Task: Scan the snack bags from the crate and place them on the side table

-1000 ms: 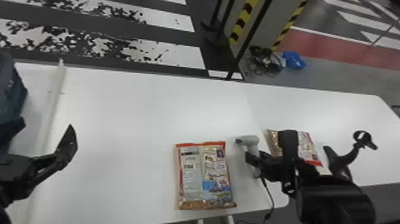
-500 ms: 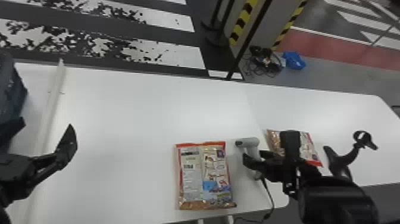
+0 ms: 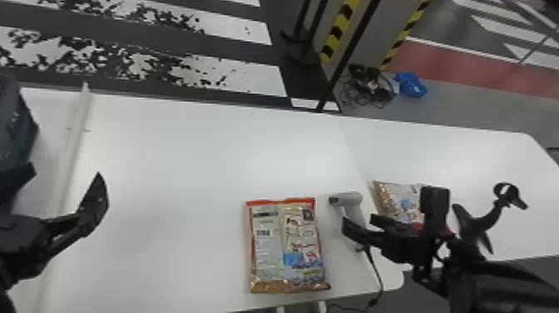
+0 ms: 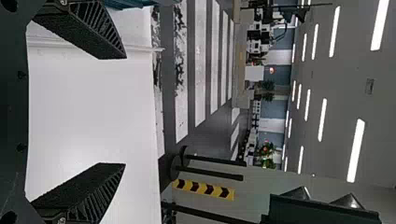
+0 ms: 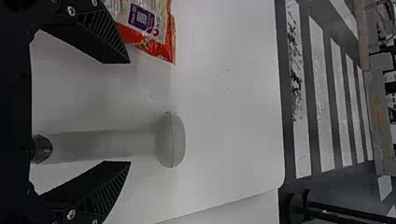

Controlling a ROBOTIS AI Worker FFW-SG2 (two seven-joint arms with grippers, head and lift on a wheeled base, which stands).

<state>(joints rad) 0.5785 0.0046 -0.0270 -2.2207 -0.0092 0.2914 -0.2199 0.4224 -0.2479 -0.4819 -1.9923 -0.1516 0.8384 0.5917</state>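
Note:
At the left, my left gripper (image 3: 65, 172) stands open above the white table; in the left wrist view, the left gripper (image 4: 124, 111) has its fingers wide apart with nothing between them. My right gripper (image 3: 361, 222) is at the handle of the grey scanner (image 3: 346, 199). In the right wrist view, the right gripper (image 5: 128, 112) has its fingers spread, the handle of the scanner (image 5: 93, 143) lying between them with a gap on either side. One snack bag (image 3: 268, 241) lies flat left of the scanner, its red edge (image 5: 163, 49) near one finger. Another snack bag (image 3: 393, 199) rests on the side table (image 3: 416, 154), partly behind the right arm.
A dark blue-grey crate (image 3: 14, 125) stands at the left edge, beside a pale raised strip (image 3: 75, 129) along the table (image 3: 187, 158). The scanner's cable (image 3: 376, 270) hangs over the front edge. Black posts stand beyond the far edge.
The right arm and the body of its gripper have shifted rightward, away from the scanner. The left arm and both bags have stayed where they were.

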